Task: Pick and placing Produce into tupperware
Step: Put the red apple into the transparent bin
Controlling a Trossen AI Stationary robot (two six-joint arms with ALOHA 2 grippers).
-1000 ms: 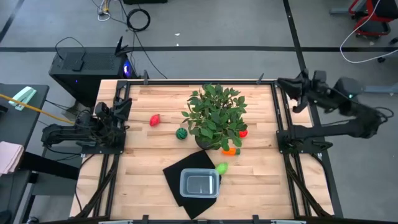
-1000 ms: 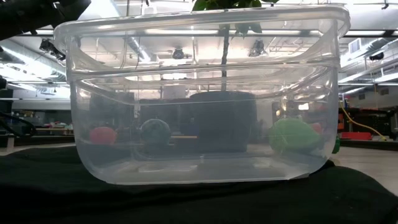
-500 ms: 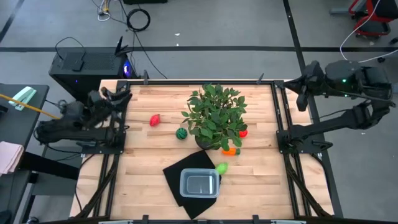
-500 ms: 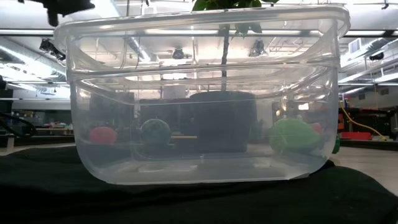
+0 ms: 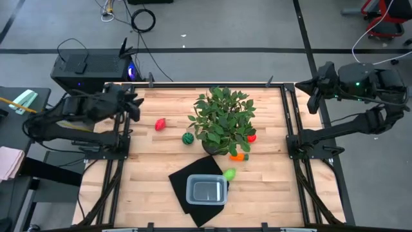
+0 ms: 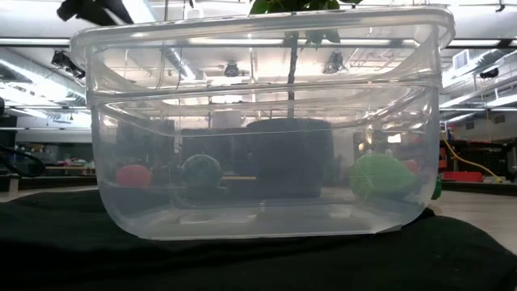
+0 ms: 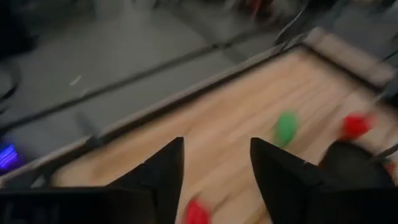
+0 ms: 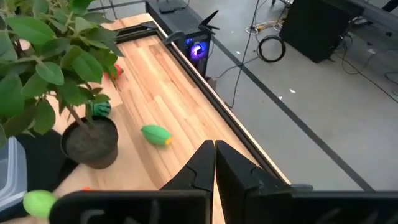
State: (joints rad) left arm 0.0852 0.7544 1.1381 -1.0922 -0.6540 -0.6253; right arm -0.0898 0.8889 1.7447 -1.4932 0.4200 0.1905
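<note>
hovering over the desk's (image 5: 148, 193) far left edge, the left gripper (image 5: 133, 105) has its fingers apart, a red toy (image 5: 160, 124) just beyond; the clear rounded tupperware (image 5: 206, 191) (on black mat (image 5: 183, 180)) sits well apart; right gripper (image 8: 214, 163) fingers together.

My left wrist view is smeared with motion blur, so the red piece (image 7: 196, 213) is cut off at its edge. In the low view the tub (image 6: 262, 121) fogs everything behind it.

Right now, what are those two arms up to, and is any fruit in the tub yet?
Left gripper open, near red piece. Right gripper shut, off table. Tupperware empty. Potted plant crowds produce.
</note>
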